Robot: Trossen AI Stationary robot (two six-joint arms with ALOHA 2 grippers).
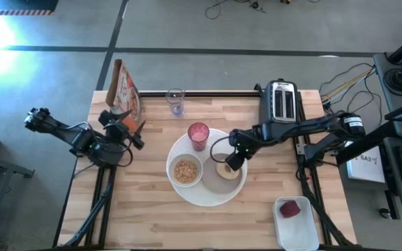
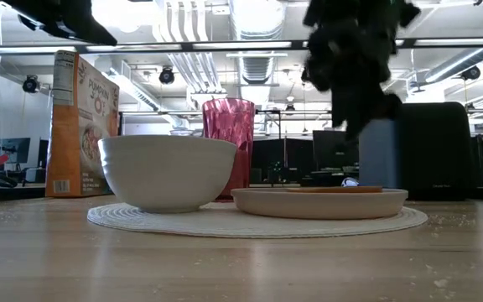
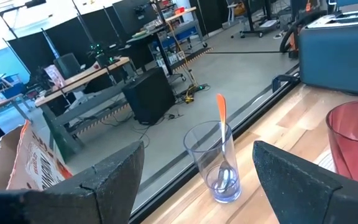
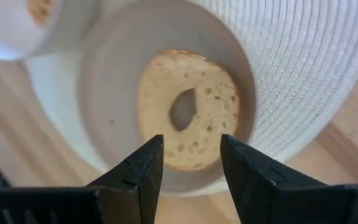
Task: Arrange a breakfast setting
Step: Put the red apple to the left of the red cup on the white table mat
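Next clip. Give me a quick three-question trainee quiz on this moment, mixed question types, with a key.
1. True or false: the bagel lies on the grey plate.
2. The spoon stands in: A) the white bowl B) the clear glass C) the pink tumbler
3. Which gripper hangs over the plate?

Key: 1 true; 2 B; 3 the right gripper, jaws apart and empty.

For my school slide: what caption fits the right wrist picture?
Open right gripper hovers over a bagel on its grey plate.
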